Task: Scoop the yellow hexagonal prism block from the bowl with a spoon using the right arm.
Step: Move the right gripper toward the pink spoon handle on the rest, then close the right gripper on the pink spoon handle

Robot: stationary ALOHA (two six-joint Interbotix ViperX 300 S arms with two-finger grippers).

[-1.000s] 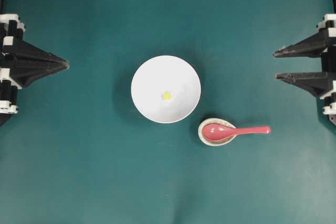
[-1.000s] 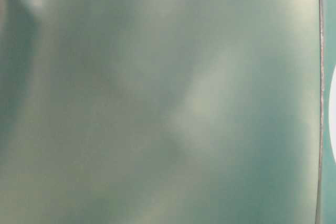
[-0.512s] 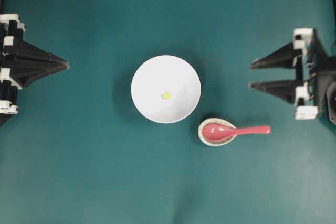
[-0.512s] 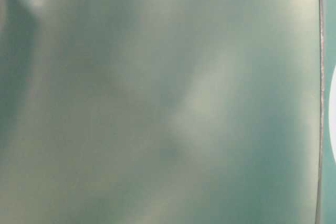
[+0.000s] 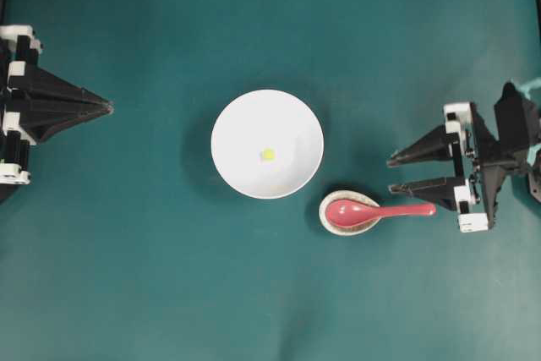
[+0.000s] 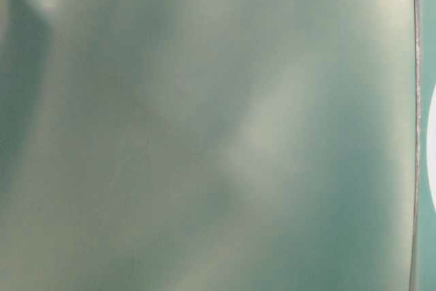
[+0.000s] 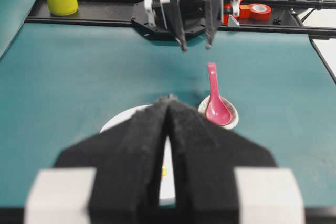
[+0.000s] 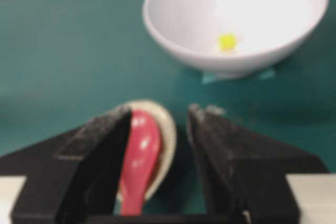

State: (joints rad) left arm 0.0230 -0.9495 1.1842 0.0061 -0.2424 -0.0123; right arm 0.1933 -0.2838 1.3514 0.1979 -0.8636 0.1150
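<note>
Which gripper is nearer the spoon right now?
Right. The right gripper, jaws open, hangs just above the handle end of the spoon in the overhead view. The left gripper, jaws together, sits at the far left edge, beyond the bowl.

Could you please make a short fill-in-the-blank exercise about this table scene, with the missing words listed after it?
1. The small yellow block lies inside the white ____.
2. The head of the pink spoon rests in a small speckled ____.
3. The fingers of the right gripper stand ____, with nothing between them.
4. The fingers of the left gripper are pressed ____.

Missing words: bowl; dish; open; shut
</note>
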